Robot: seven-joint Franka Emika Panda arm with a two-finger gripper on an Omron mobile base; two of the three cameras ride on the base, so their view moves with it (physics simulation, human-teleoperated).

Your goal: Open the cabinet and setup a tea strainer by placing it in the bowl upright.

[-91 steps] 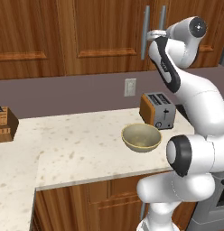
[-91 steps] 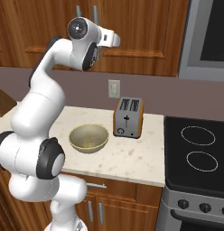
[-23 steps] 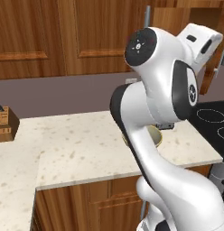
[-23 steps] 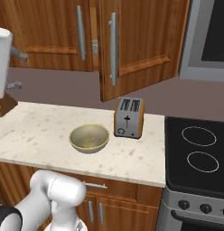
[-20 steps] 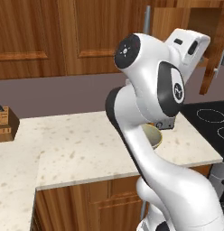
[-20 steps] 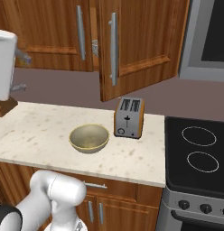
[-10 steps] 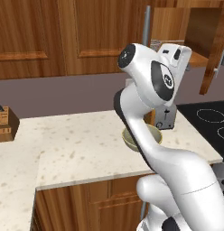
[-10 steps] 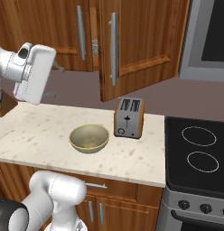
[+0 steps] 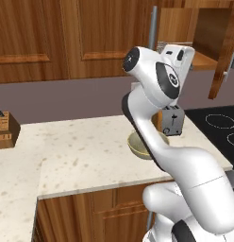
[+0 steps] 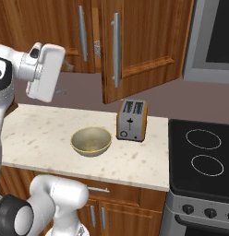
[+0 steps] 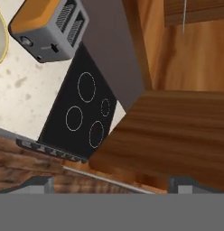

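Cabinet (image 10: pixel 135 41): reddish-brown wall unit above the bench; one panelled door stands swung outward, its long silver bar handle (image 10: pixel 116 48) vertical. In the left base view the open door (image 9: pixel 227 52) sits at the far right, with the pale wooden interior exposed beside it.

Tea strainer (image 10: pixel 97 47): a small speckled grey patch shows inside the opened cabinet, between the two doors in the right base view; too little is visible to tell how it lies.

Bowl (image 10: pixel 91 141): olive-tan, upright on the bench, just left of the toaster and apart from it. In the left base view it is partly hidden behind the arm (image 9: pixel 137 146).

Toaster (image 10: pixel 132 120): grey with orange sides, standing near the bench's right end, close to the stove.

Stove (image 10: pixel 201 156): black cooktop with ring markings, directly right of the bench.

Bench (image 10: pixel 38 133): speckled cream stone top; a knife block (image 9: pixel 5 130) stands at its far left in the left base view.

Gripper (image 11: pixel 109 182): jaws spread wide, nothing between them; fingertips (image 11: pixel 39 184) frame the open door's wooden panel, with the toaster and cooktop beyond.

Arm: raised high in front of the cabinet, hand (image 10: pixel 45 71) at cabinet height, well above the bowl.
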